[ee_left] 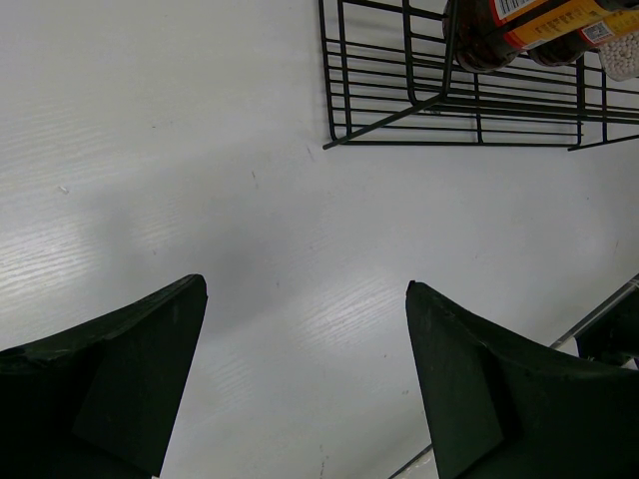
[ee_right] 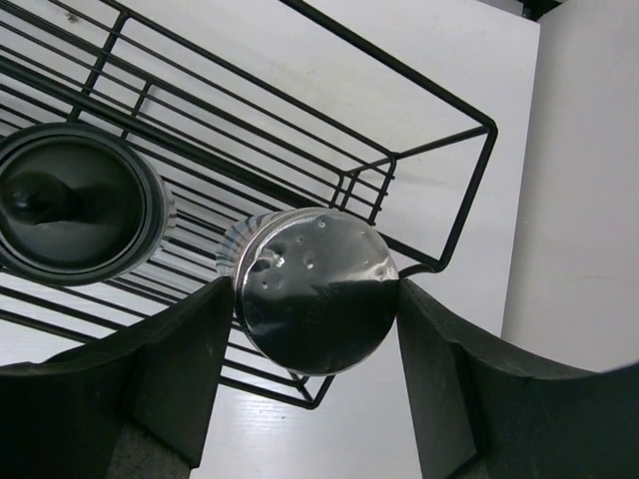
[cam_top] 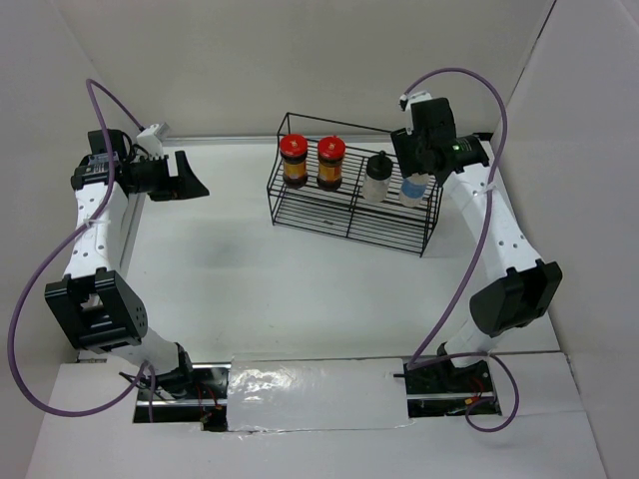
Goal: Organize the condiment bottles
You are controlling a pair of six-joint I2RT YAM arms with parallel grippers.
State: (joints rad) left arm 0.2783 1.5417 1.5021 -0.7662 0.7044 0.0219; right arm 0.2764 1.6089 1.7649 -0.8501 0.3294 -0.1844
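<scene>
Four condiment bottles stand in a row in the black wire rack (cam_top: 349, 218). Two red-capped jars (cam_top: 295, 160) (cam_top: 330, 160) with brown contents are on the left, then a whitish jar with a black cap (cam_top: 376, 178), then a blue-labelled jar (cam_top: 412, 188) at the right end. My right gripper (cam_top: 415, 165) is over that last jar. In the right wrist view both fingers are at the sides of its shiny cap (ee_right: 310, 269), and the right gripper (ee_right: 315, 287) is opening to let it go. The black cap (ee_right: 75, 205) sits beside it. My left gripper (cam_top: 195, 181) (ee_left: 306, 287) is open over bare table, left of the rack.
The rack's wire rim (ee_right: 439, 130) rises around the blue-labelled jar, close to the right wall. In the left wrist view the rack's corner (ee_left: 399, 110) and the brown jars' bases (ee_left: 489, 40) lie ahead. White walls enclose the table.
</scene>
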